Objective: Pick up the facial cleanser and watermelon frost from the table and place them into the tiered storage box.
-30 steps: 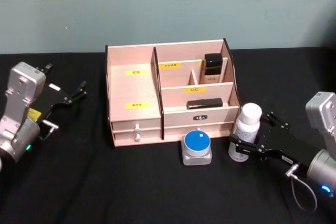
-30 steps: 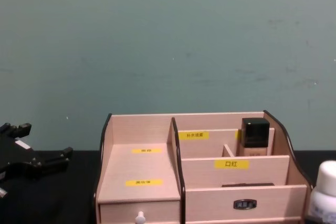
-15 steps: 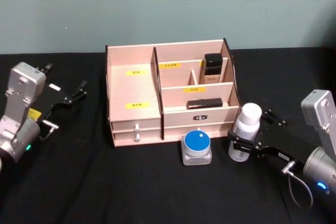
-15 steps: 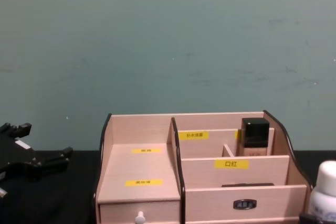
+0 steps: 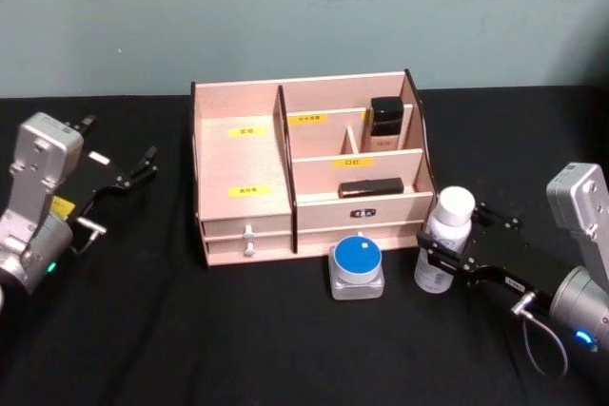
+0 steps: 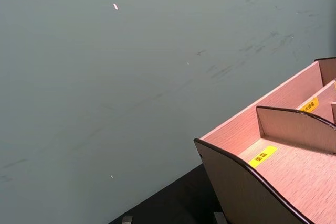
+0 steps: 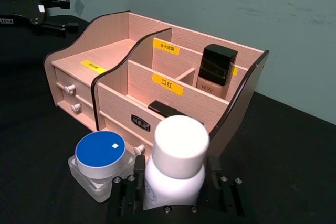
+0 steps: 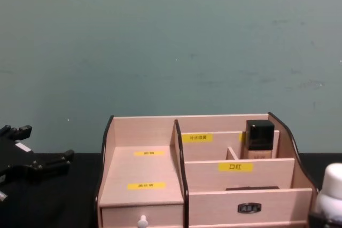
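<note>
Head view: tiered storage box stands mid-way on the black table; white bottle is upright on the table, just beside the box's front right corner; right gripper is around the bottle's lower body, still closing on it (right wrist view shows the fingers at both its sides); blue-lidded jar sits just in front of the box's right drawer, near the bottle but apart; left gripper is parked well left of the box, fingers spread, holding nothing; inside the box, a black-capped bottle is upright in the rear right compartment; a flat black item lies in the tier in front of it.
</note>
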Available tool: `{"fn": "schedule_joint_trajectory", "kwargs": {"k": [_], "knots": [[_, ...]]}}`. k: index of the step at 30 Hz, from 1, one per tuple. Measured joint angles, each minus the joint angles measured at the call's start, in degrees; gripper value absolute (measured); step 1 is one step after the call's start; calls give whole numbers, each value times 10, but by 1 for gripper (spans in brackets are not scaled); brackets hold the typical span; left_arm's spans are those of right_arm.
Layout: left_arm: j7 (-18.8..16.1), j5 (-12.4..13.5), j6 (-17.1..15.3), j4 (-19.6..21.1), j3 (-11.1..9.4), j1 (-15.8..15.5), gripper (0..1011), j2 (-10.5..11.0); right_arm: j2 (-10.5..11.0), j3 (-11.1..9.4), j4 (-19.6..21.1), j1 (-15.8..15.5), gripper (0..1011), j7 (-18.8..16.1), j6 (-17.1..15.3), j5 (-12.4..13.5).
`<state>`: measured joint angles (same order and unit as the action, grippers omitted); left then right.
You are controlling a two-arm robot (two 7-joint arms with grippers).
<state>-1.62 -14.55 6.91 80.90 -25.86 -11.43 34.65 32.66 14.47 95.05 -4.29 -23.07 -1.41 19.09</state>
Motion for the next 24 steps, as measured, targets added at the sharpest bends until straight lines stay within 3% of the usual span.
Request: {"fn": "schedule_joint_trajectory", "kwargs": {"k": [5, 24], "knots": [[0, 0, 0, 0, 0, 0, 1001, 0, 0, 0, 0, 0, 614, 0, 0, 0], [0, 0, 0, 0, 0, 0, 1001, 0, -4, -2, 2, 2, 611, -4, -1, 6]]}}
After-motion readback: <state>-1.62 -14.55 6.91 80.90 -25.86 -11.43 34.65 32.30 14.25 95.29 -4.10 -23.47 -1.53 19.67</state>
